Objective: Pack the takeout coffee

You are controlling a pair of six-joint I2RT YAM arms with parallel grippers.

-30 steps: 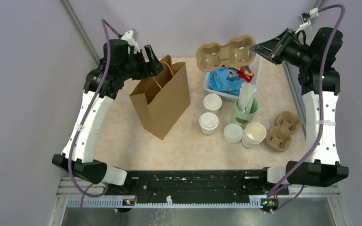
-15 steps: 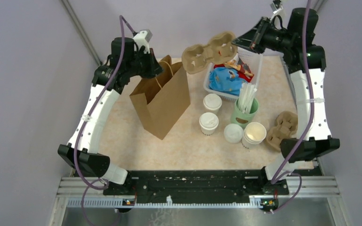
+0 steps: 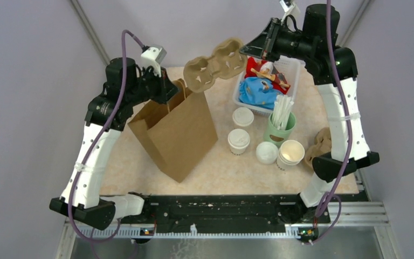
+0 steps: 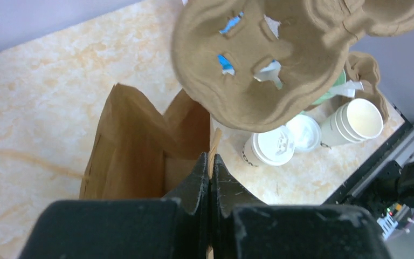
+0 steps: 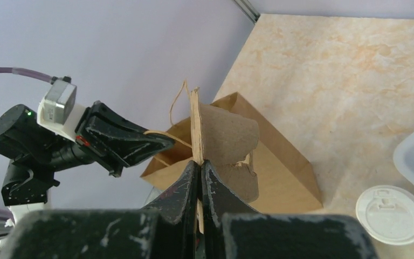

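Observation:
The takeout coffee (image 3: 239, 141) is a lidded white cup with black lettering, standing on the table right of the brown paper bag (image 3: 175, 129); it also shows in the left wrist view (image 4: 272, 148). My left gripper (image 3: 168, 89) is shut on the bag's cord handle, and the bag (image 4: 140, 145) gapes open below it. My right gripper (image 3: 246, 52) is shut on the edge of a cardboard cup carrier (image 3: 214, 67), which hangs in the air just above and behind the bag's mouth (image 5: 226, 135). Neither gripper touches the coffee.
A second lidded cup (image 3: 243, 117) stands behind the coffee. A loose lid (image 3: 267, 152), a stack of lidless cups (image 3: 291, 154) and a green cup of straws (image 3: 280, 127) sit to the right. Behind them is a white basket (image 3: 294, 81) of snack packets. Another carrier (image 3: 323, 141) is partly hidden by the right arm.
My left gripper closed on the bag's handle and drew the bag toward the near left. My right arm carried the cardboard carrier leftward, from over the basket to over the bag.

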